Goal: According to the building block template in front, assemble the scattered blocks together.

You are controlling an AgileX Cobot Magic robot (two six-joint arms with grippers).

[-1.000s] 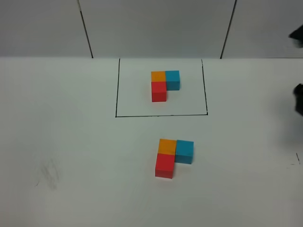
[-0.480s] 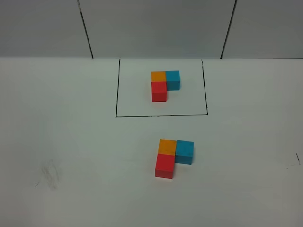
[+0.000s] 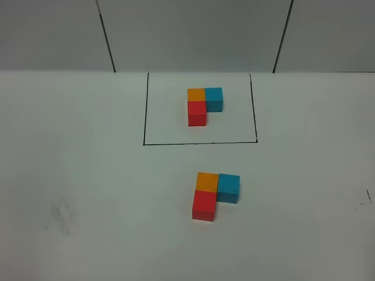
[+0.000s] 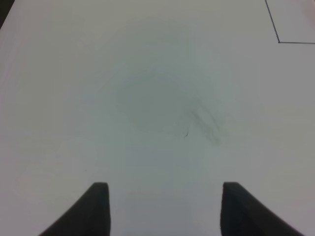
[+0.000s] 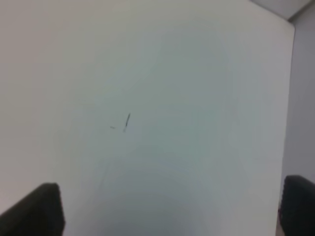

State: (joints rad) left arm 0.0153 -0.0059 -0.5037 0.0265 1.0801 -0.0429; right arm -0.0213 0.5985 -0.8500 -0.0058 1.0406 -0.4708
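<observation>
The building block template is an L of small orange, light blue and red cubes inside a thin black drawn rectangle at the back middle of the table. In front of it three unframed cubes touch in the same L: orange, light blue, red. Neither arm shows in the exterior high view. The left gripper is open and empty over bare table, with a corner of the rectangle in view. The right gripper is open and empty over bare table.
The white table has faint smudges at front left and a small pen mark at the right edge, which also shows in the right wrist view. A grey panelled wall stands behind. The table's edge shows in the right wrist view.
The dark right arm at the right edge one second ago has left the exterior high view. The blocks have not moved.
</observation>
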